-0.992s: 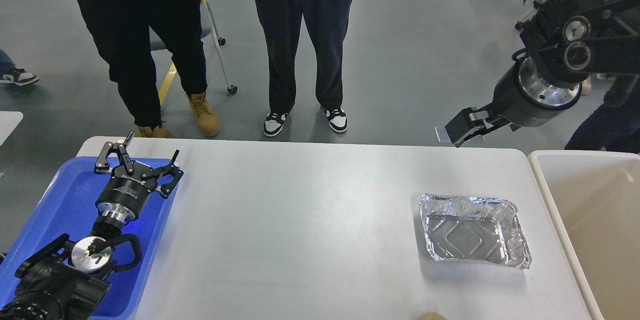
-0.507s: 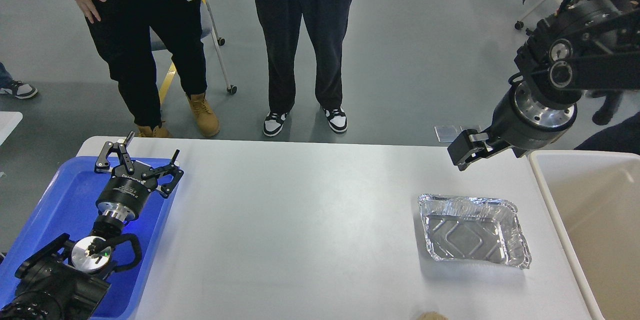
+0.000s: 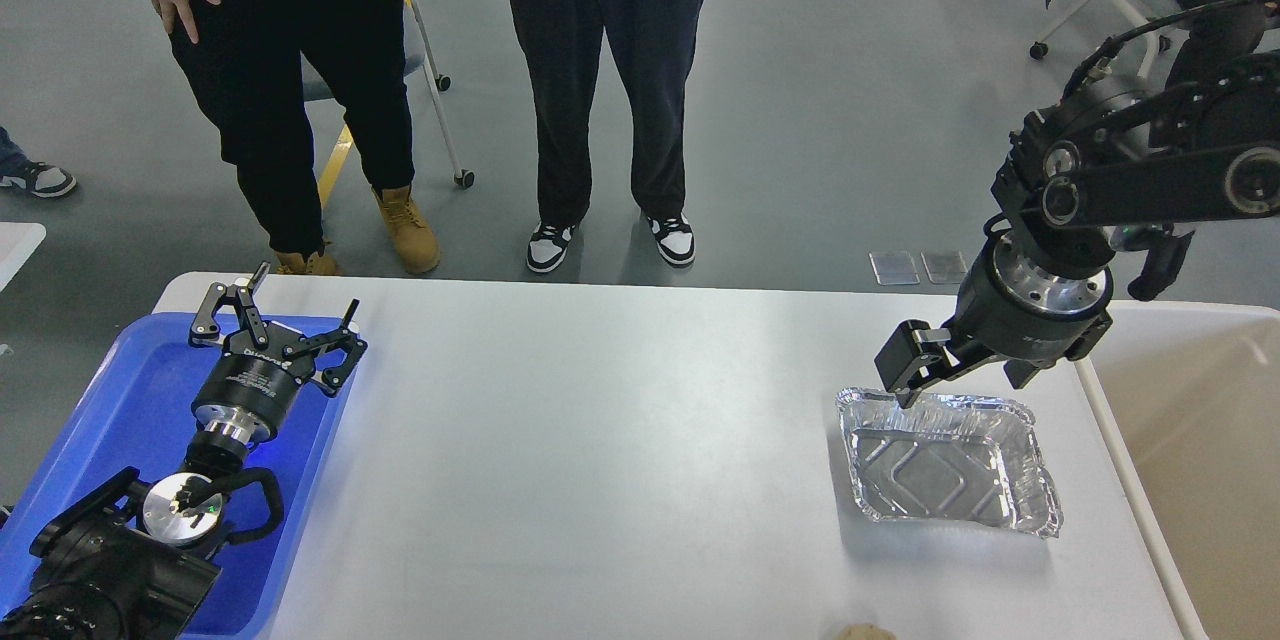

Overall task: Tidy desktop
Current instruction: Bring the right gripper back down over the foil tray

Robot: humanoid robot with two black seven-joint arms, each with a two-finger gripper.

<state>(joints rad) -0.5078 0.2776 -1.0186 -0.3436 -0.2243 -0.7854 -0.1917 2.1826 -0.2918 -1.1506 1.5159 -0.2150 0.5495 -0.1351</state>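
The white desktop (image 3: 600, 440) fills the lower view. A crinkled, empty aluminium foil tray (image 3: 945, 465) lies on its right part. My right gripper (image 3: 908, 375) hangs well above the foil tray, pointing down and left; it is open, its fingers apart. My left gripper (image 3: 283, 317) is open and empty, fingers spread wide, over the far right corner of the blue plastic tray (image 3: 110, 420) at the left.
A beige rectangular bin (image 3: 1200, 460) stands against the desktop's right edge. Two people stand on the floor just beyond the far edge. A small tan object (image 3: 865, 632) peeks in at the bottom edge.
My right arm has come down and left from above the floor beyond the table, bringing the gripper nearer to the foil tray, still well above it. The left arm and the foil tray have not moved.
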